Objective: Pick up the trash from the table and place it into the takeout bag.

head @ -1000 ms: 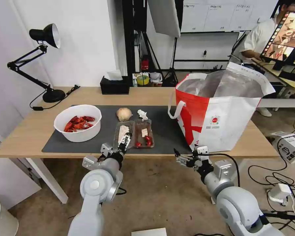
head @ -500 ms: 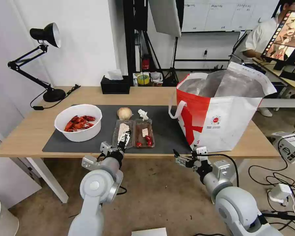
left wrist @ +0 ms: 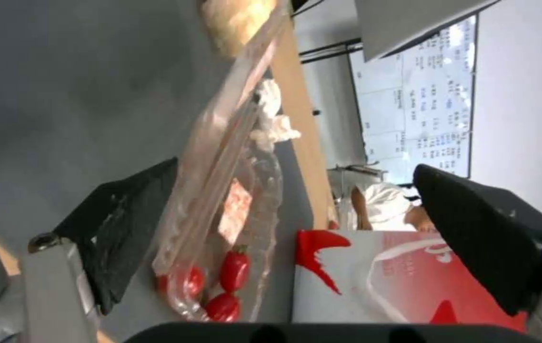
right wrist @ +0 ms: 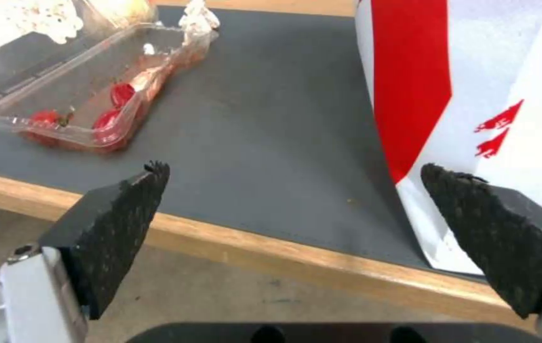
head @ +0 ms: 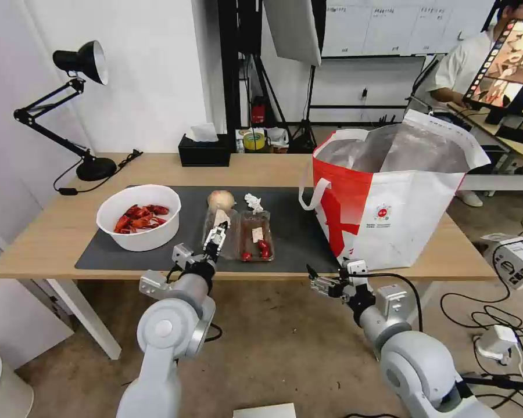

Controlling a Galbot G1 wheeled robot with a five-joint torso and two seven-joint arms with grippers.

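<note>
On the table (head: 52,232), a dark grey mat (head: 296,226) carries the trash. A white bowl of red shells (head: 138,217) stands at the left. A beige ball (head: 221,200) and a crumpled tissue (head: 252,202) lie behind the clear two-compartment tray (head: 255,235). My left gripper (head: 215,235) is open over the tray's left compartment; in the left wrist view the tray (left wrist: 220,190) lies between its spread fingers (left wrist: 118,228). My right gripper (head: 322,284) hangs open just above the table's front edge, beside the takeout bag (head: 389,197), which stands open at the right.
A black desk lamp (head: 75,64) stands at the back left and a black tissue box (head: 203,151) at the back edge. Cables and a white box (head: 517,258) lie on the floor to the right, a white bin (head: 0,383) at the lower left.
My left gripper has risen over the tray's left compartment. The right arm has barely moved.
</note>
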